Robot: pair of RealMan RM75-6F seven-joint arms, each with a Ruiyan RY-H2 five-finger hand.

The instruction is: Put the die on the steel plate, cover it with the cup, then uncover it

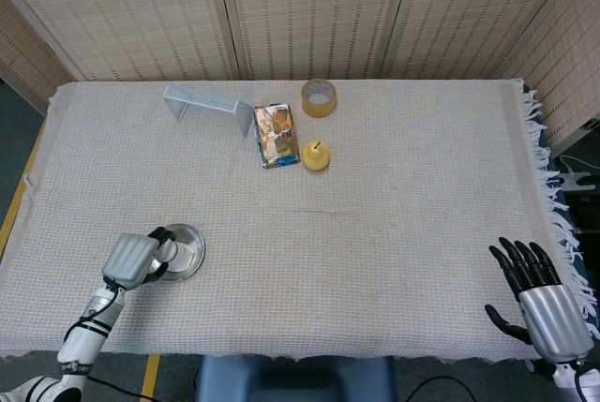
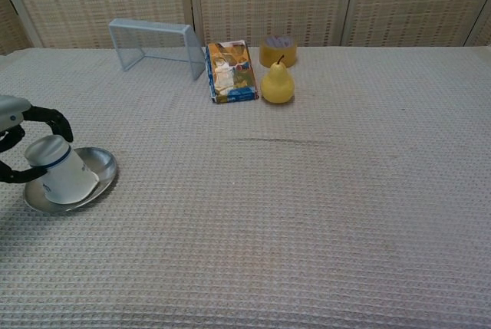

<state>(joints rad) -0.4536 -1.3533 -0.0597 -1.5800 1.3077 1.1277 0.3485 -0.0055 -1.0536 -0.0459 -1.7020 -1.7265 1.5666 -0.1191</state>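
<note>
Steel plate (image 2: 103, 174) could skid if the left hand (image 1: 139, 259), wrapped around the upturned cup (image 2: 61, 171), lifts it crookedly; die hidden.

This looks like a robotics lab or test room set up for tabletop trials, though the views show little beyond the table. The table (image 1: 394, 233) is draped in a beige woven cloth (image 1: 422, 140) with a fringe at its 3 o'clock edge. Woven folding screens (image 1: 309, 8) wall off the 12 o'clock side. Assorted props sit toward 12 o'clock: a wire rack (image 1: 208, 102), a printed carton (image 1: 276, 134), a tape roll (image 1: 319, 97) and a yellow pear (image 1: 315, 155). Yellow floor tape (image 1: 17, 198) runs at 9 o'clock.
</note>
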